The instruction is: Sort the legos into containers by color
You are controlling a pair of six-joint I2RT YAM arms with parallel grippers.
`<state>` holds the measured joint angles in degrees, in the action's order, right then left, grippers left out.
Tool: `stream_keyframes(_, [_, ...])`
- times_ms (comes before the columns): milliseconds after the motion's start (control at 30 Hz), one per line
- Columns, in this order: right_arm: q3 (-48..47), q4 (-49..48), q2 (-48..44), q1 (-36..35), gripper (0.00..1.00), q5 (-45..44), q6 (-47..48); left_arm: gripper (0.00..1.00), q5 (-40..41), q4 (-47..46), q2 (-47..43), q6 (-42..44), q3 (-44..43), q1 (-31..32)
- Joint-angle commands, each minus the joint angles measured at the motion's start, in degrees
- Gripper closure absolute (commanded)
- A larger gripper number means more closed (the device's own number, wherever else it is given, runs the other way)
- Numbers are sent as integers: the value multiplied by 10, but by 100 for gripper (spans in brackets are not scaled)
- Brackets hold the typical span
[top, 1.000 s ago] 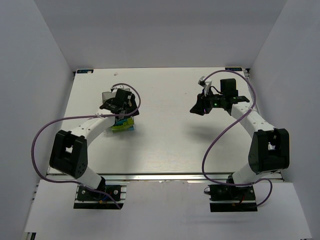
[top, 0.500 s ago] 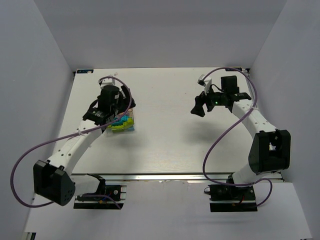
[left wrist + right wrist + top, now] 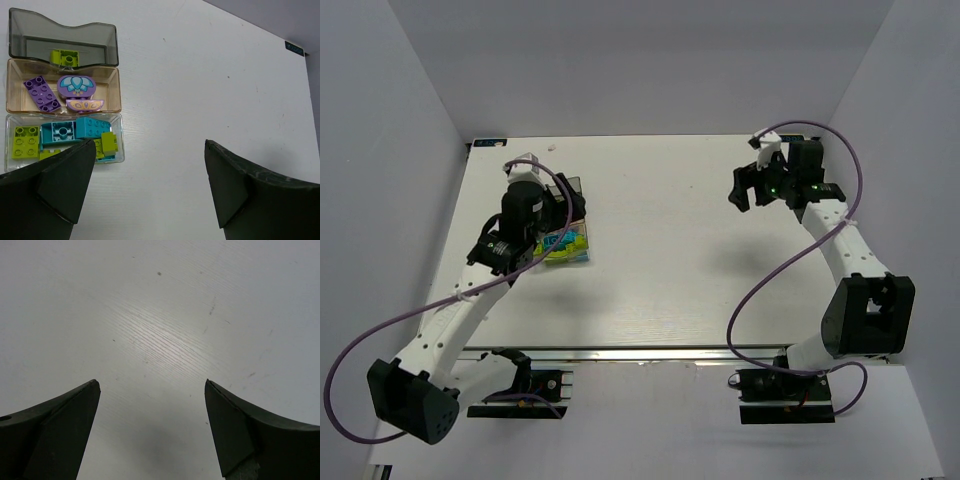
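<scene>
Near the containers [image 3: 100, 37], left arm [image 3: 470, 290] outstretched.

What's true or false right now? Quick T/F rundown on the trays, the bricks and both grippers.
1. The grey tray holds a single lime-green brick. True.
2. The amber tray is empty. False: several purple pieces lie in it.
3. The clear tray holds a mix of teal bricks and lime-green bricks. True.
4. The right gripper is shut on a brick. False: its jaws stand open and empty over bare table.
5. The left gripper is open and holds nothing. True.
</scene>
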<state>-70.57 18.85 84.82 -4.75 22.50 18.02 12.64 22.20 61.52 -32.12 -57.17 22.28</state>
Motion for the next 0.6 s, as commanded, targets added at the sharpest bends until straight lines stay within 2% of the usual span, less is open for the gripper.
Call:
stream_keyframes(0, [-31, 0, -14, 22, 11, -36, -60, 2, -3, -4, -35, 13, 6, -2])
stream_keyframes(233, [-9, 22, -38, 73, 11, -6, -64, 2, -4, -6, -76, 8, 35, -2])
stream_keyframes(367, [14, 10, -54, 81, 11, -11, -79, 2, -10, -15, -88, -5, 51, -2])
stream_keyframes(567, [25, 7, -64, 91, 11, 7, -46, 2, -12, -29, -98, -20, 65, -2])
